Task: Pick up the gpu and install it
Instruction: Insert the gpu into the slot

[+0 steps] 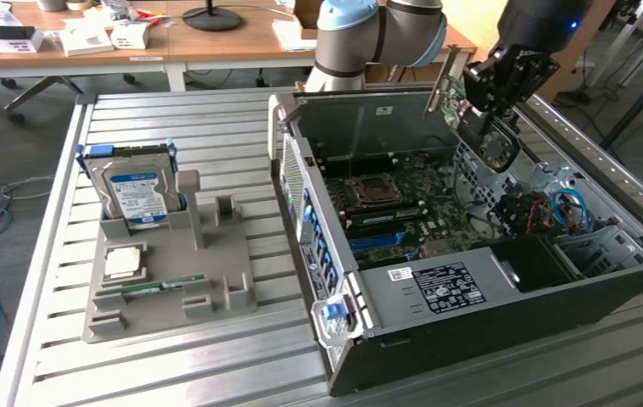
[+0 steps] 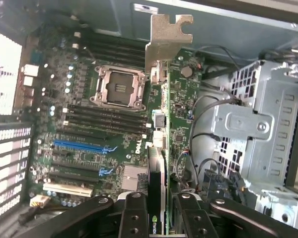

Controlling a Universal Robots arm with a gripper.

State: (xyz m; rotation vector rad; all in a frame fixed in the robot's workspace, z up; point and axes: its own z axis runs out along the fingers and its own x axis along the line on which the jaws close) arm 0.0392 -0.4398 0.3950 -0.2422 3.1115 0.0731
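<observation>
My gripper [image 1: 483, 106] hangs over the far right part of the open computer case [image 1: 435, 288], shut on the gpu [image 1: 491, 140]. The card hangs on edge above the motherboard [image 1: 395, 208], and its pale metal bracket [image 1: 450, 76] sticks up toward the back wall of the case. In the wrist view the gpu [image 2: 164, 44] runs edge-on away from the gripper [image 2: 159, 218], with the black fingers [image 2: 134, 213] pressed on both of its faces. Under it lie the motherboard's slots [image 2: 84, 146] and the CPU socket [image 2: 118, 87]. The card's lower edge is clear of the board.
A grey parts holder [image 1: 169, 280] on the slatted metal table [image 1: 61, 212] carries a hard drive with a blue-white label [image 1: 135, 191], a CPU [image 1: 125, 263] and a RAM stick [image 1: 152, 287]. A metal drive cage [image 2: 258, 129] and loose cables [image 1: 565, 208] crowd the case beside the card.
</observation>
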